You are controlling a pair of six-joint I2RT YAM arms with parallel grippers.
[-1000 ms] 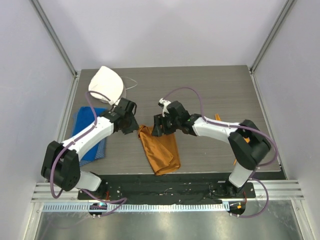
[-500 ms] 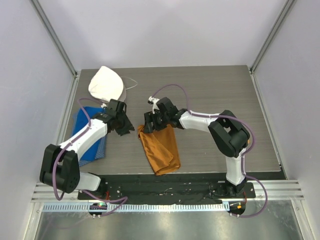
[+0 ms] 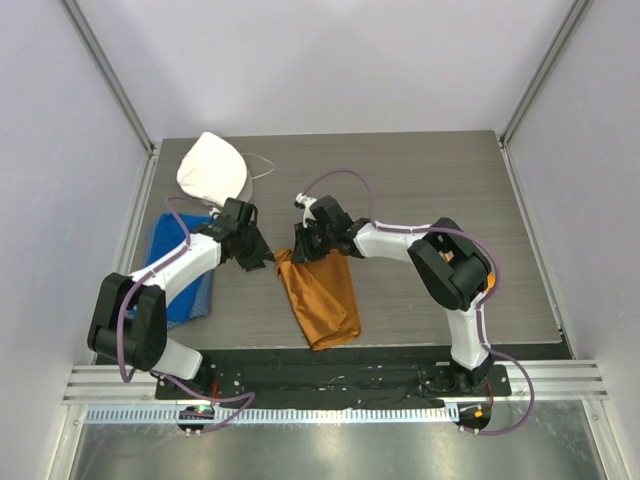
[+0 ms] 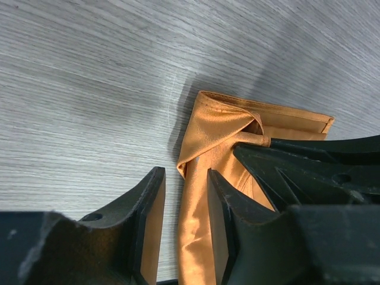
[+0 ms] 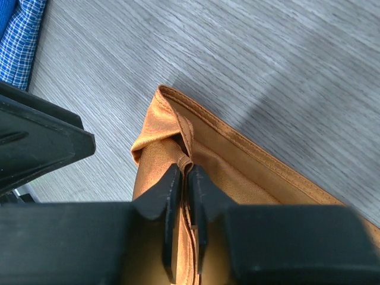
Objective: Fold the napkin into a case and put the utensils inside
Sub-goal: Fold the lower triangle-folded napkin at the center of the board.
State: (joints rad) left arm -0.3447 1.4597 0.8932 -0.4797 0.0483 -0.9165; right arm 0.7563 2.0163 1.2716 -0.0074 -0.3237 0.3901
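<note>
The rust-orange napkin point(image 3: 320, 295) lies folded as a long layered strip in the middle of the table, its top corner bunched up. My right gripper point(image 3: 303, 250) is shut on a raised fold at that top edge; in the right wrist view the fingertips point(image 5: 185, 169) pinch the cloth point(image 5: 237, 160) tightly. My left gripper point(image 3: 262, 258) stands open at the napkin's upper left corner. In the left wrist view its fingers point(image 4: 185, 178) straddle the left edge of the napkin point(image 4: 219, 127) without squeezing it. The utensils are mostly hidden under the right arm.
A blue checked towel point(image 3: 170, 255) lies at the left edge under the left arm and also shows as a blue checked towel corner point(image 5: 18, 24). A white rounded cloth cap point(image 3: 213, 168) sits at the back left. The two grippers nearly touch.
My right gripper moved left to the napkin's top corner and shut on its raised fold. The left gripper shifted slightly toward that corner and stayed open.
</note>
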